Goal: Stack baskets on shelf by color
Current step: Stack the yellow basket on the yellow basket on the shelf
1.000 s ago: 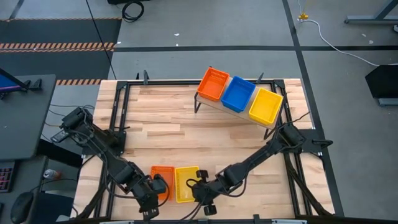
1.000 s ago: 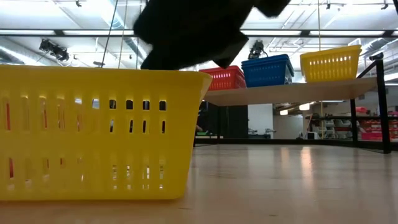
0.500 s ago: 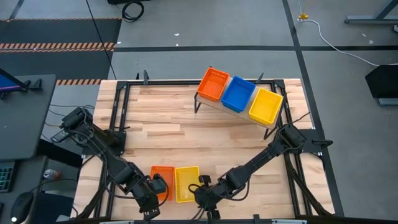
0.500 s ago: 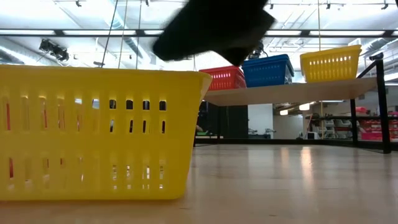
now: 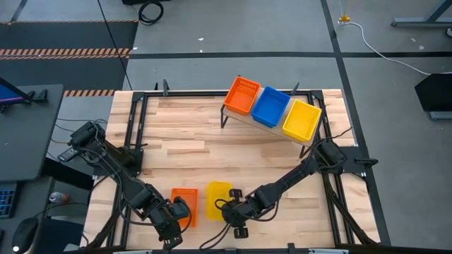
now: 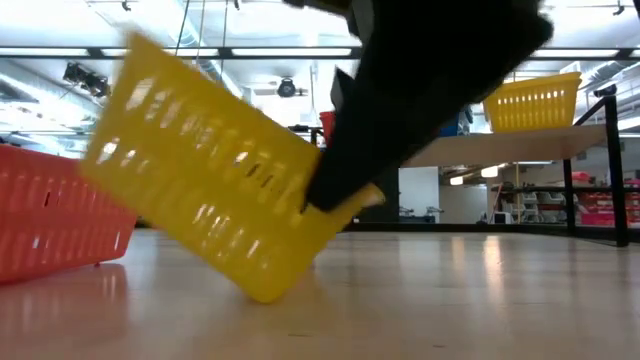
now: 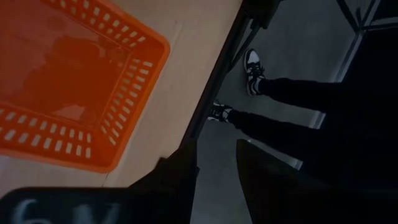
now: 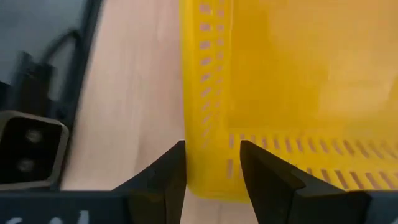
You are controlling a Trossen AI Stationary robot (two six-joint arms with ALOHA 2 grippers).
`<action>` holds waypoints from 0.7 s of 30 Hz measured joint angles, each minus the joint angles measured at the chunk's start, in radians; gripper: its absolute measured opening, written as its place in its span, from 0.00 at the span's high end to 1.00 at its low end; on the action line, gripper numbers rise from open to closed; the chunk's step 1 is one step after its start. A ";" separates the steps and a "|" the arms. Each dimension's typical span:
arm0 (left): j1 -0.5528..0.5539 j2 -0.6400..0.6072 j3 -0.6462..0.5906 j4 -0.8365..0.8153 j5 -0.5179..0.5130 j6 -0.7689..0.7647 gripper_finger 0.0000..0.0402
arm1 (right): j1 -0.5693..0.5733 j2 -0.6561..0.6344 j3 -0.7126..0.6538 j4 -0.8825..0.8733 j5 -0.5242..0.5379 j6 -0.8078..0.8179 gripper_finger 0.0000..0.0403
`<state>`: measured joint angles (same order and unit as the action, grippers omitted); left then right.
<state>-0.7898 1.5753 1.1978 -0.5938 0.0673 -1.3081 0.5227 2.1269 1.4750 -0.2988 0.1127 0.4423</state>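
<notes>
A yellow basket sits tilted near the table's near edge, and my right gripper is still open around its wall. In the low view this yellow basket stands on one lower edge with its left end raised. An orange basket rests flat on its base to the left of it. My left gripper hovers open by the orange basket, at its near side. On the shelf at the far right stand an orange basket, a blue one and a yellow one. My right gripper straddles the yellow basket's mesh wall near a corner, with one finger outside and one finger inside. It comes slanting down from the table's right. The basket is tilted, with one lower edge on the table and its left end in the air.
The table's black frame rail runs just past my left gripper. A person's legs and shoes show on the floor beyond the near edge. Bare wooden tabletop lies between the near baskets and the shelf.
My right gripper has reached the yellow basket and moved a little toward the far edge. The basket, which lay flat beside the orange one, has tipped up on one lower edge and shifted to the right and away from the near edge, opening a gap to the orange basket.
</notes>
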 joint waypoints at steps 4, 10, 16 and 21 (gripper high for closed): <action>0.000 0.000 0.000 0.000 0.000 -0.008 0.70 | -0.003 0.000 -0.001 -0.031 -0.001 0.011 0.65; 0.000 0.000 0.000 0.000 -0.004 -0.008 0.70 | -0.003 0.000 -0.001 -0.012 0.007 0.042 0.69; 0.000 0.000 0.000 0.000 -0.004 -0.007 0.70 | -0.010 0.000 0.000 -0.025 0.009 0.099 0.79; 0.000 0.000 0.000 -0.001 -0.008 0.013 0.71 | -0.009 -0.026 0.002 -0.092 -0.025 0.116 0.96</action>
<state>-0.7898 1.5753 1.1979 -0.5950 0.0595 -1.2954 0.5137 2.1013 1.4765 -0.3905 0.0881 0.5579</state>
